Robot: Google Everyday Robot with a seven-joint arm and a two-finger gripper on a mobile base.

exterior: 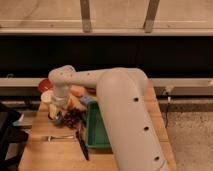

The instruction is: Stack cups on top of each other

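The gripper (56,114) is hanging low over the table (50,156) near the white cup (46,96); I cannot tell if it is open

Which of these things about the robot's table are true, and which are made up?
1. The green rectangular tray lies on the wooden table. True.
2. The silver metal fork lies inside the tray. False: the fork lies on the bare table, left of the tray.
3. The pincer hangs low over the table's left part, close to the cream-white cylindrical cup. True.
4. The red-orange round bowl sits at the table's right end. False: the bowl sits at the far left corner, behind the cream-white cup.
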